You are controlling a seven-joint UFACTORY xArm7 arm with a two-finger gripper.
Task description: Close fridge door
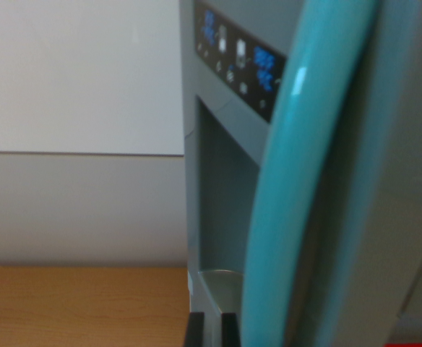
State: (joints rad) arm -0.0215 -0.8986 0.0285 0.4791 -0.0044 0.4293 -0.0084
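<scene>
Glossy smooth teal handle [290,188], plastic-looking. Matt grey fridge door [406,181]. Shiny black panel [238,59]. Wood-grain surface [81,307]. Matt pale wall [81,108]. Black matt fingertips [194,330].

Soft even daylight, whole frame blurred; small glare streak on teal handle [301,166]; bluish cast

Handle [298,181] before fridge door [229,137] (wall [81,108] behind, left)

Pale wall [81,72] above, grey panel [81,210] below, wooden surface [81,307] at bottom
</scene>
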